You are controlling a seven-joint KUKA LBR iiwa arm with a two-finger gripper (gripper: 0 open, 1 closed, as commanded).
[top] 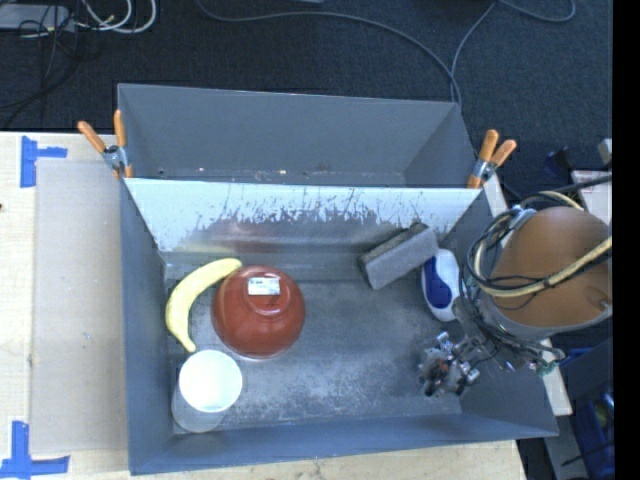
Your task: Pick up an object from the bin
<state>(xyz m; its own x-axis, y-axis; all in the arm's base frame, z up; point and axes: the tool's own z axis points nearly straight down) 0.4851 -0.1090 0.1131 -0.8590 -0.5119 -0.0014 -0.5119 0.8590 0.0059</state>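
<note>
No pick visible yet: gripper (445, 365) low over bare bin (300, 148) floor near its front-right corner, can't tell if claw's released or clenched.

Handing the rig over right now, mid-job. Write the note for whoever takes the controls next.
Gripper: low in the bin's lower right corner, over bare floor, no thing visibly held.
Things: blue-and-white object by the right wall, nearest the gripper; grey block just left of it, toward the back. On the left, a yellow banana curves beside a red bowl, with a white cup in front of them.
Done: nothing picked yet.
Left: settle on one thing, grasp it, lift it out.
</note>
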